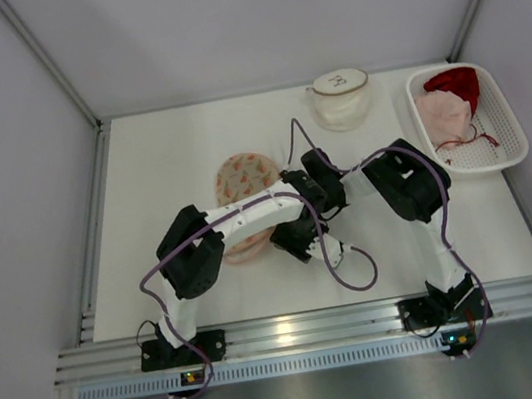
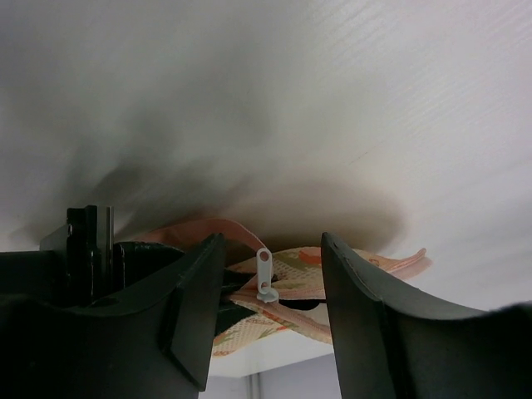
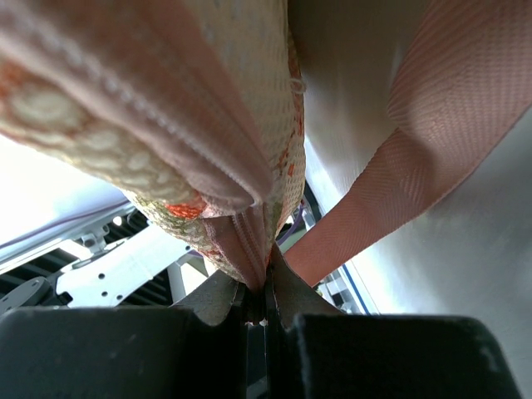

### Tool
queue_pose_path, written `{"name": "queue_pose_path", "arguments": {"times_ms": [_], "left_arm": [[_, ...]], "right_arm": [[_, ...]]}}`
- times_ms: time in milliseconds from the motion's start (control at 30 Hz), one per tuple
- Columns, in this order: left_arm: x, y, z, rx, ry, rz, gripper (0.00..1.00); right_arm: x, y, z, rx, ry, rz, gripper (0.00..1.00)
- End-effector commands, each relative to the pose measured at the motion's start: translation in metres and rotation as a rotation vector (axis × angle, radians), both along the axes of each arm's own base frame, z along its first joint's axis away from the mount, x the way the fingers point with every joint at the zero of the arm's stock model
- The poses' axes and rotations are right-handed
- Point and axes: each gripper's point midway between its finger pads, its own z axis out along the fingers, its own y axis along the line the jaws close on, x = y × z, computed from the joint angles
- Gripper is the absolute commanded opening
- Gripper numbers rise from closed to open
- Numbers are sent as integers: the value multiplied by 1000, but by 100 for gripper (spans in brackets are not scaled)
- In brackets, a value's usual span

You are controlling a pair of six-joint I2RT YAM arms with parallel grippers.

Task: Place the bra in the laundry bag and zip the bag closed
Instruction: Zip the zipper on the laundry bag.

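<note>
Laundry bag (image 1: pixel 242 178): middle of the surface (image 1: pixel 159 166), just left of both wrists.
Right pincer (image 3: pixel 264 303): clamped on the bag's seam, likely bracing it for zipping.
Left pincer (image 2: pixel 273 291): jaws apart, straddling the zip pull (image 2: pixel 265 276); you grip nothing yet.

Laundry bag (image 1: pixel 242 176) left of basket (image 1: pixel 499 137), on table (image 1: pixel 161 176).

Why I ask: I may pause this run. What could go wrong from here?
1. The left gripper stands open around the small zipper pull without gripping it; closing could miss it.
2. The right gripper pinches only a thin edge of the laundry bag, which could slip once the zip is tugged.
</note>
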Motion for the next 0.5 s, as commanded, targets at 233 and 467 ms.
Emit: {"name": "queue_pose_path", "arguments": {"times_ms": [233,467], "left_arm": [[15,11,1,81,-56,10,39],[15,16,2,91,-58,4,8]], "right_arm": [[-10,-2,-14,-85,109,-15,0],[-9,-2,-15,-82,105,-14,0]]}}
